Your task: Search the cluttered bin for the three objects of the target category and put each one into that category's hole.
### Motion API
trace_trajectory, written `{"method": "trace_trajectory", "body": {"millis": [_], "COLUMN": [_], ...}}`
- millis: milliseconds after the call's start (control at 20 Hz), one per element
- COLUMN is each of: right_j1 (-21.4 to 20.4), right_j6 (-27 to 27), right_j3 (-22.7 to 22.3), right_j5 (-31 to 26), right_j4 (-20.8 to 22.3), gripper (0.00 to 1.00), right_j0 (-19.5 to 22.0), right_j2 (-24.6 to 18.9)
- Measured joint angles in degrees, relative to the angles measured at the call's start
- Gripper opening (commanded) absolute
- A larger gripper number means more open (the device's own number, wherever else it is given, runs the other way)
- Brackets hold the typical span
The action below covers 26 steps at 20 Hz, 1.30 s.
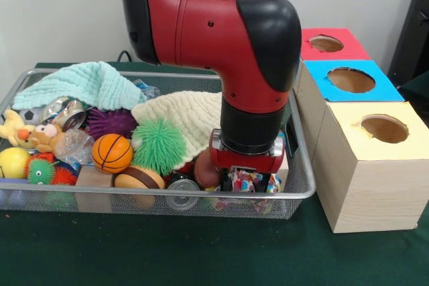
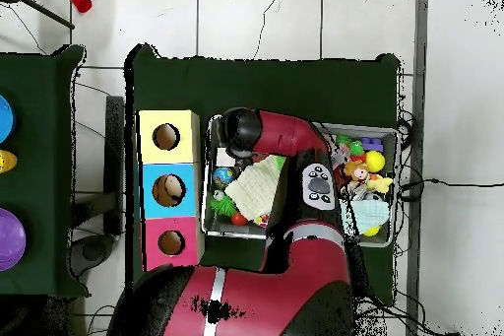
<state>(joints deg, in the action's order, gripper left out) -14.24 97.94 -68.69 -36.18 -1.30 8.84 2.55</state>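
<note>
Red-and-black pincer [image 1: 249, 180], finger state indiscernible, sits low in the wire-mesh bin [image 1: 305, 189] on a colourful crinkly packet [image 1: 249, 180]; target category unknown. Risk: snagging the cream knitted cloth [image 1: 191, 115] when lifting.

Bin [image 1: 305, 189] packed w/ toys, cloths on top, arm [image 1: 255, 65] fills right end, box holes [image 1: 384, 128] unobstructed

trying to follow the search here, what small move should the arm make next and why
Probably a short lift straight up. The gripper is pushed down into the near right corner of the wire bin, among a colourful crinkly wrapper and a can. Its fingers are buried, so any grasp is hidden; rising would show it and clear the rim before heading to the boxes.
</note>
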Motion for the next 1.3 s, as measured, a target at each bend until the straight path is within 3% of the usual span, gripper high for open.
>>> {"method": "trace_trajectory", "body": {"millis": [50,700,1300], "right_j1": [0.1,0.0,-7.9], "right_j6": [0.0,0.0,0.0], "right_j3": [0.0,1.3,2.0], "right_j5": [0.0,0.0,-7.4], "right_j4": [-0.3,-0.4,-0.4], "gripper": [0.00,0.00,0.00], "right_j0": [0.0,-1.6,-3.9], "right_j2": [0.0,2.0,4.1]}}
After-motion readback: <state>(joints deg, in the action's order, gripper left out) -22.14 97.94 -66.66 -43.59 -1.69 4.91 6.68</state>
